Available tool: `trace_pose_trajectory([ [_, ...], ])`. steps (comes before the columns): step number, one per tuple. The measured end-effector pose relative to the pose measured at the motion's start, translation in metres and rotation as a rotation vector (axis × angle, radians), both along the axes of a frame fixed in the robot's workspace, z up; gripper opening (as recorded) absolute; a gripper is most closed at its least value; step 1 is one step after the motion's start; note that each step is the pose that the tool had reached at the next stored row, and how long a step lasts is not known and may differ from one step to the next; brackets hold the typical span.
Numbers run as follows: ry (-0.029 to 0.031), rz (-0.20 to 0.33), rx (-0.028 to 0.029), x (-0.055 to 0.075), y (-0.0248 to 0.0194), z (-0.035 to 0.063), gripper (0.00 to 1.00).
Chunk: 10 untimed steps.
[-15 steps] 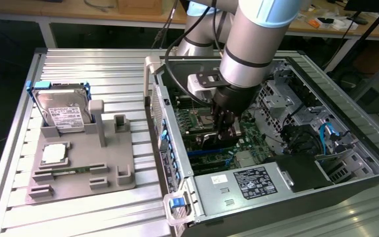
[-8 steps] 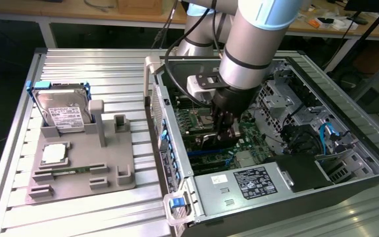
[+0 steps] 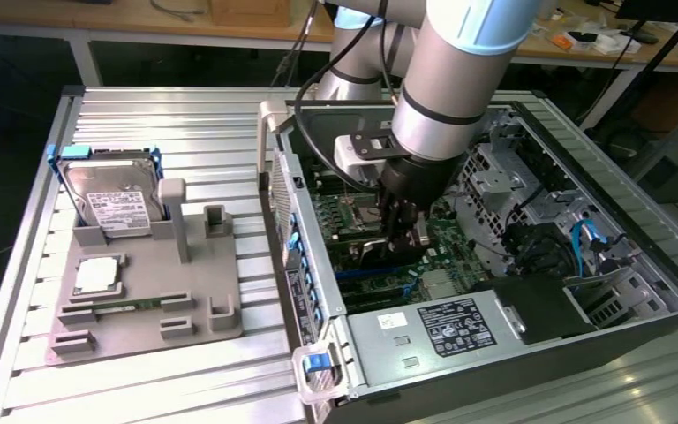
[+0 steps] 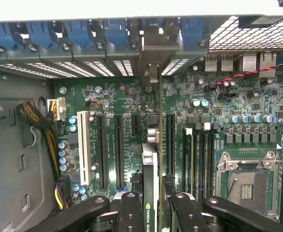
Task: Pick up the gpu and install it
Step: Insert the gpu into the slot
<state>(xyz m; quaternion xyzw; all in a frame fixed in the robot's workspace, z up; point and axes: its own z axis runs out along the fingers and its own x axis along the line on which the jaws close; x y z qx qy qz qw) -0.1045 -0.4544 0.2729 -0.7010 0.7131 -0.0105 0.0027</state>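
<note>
gpu, thin flat dark card with silver metal bracket [image 4: 151, 169], stands on edge over slots of green motherboard [image 4: 107, 96] inside open black PC case [image 3: 621, 291]. Black gripper [image 4: 155, 200] clamped on it, grey arm [image 3: 457, 71] reaching down into case. Card label reads "nVIDIA QUA", rest cut off

Exterior view: a camera set high and off to one side looks down at a slant on the ribbed tabletop [image 3: 139, 380] and into the open computer case [image 3: 575, 353] on the exterior view's right, far enough back to take in the arm [image 3: 457, 79] reaching into it. Wrist view: a camera on the wrist looks close along the jaws, past the gpu [image 4: 150, 179] clamped edge-on between them, straight at the motherboard [image 4: 107, 101]. Both views share the motherboard inside the case
</note>
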Motion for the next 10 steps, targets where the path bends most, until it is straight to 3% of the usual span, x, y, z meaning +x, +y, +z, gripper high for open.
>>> trace_pose_trajectory([
  [10,0.005,-0.001,-0.0001,0.0,0.0,-0.0011,0.27],
])
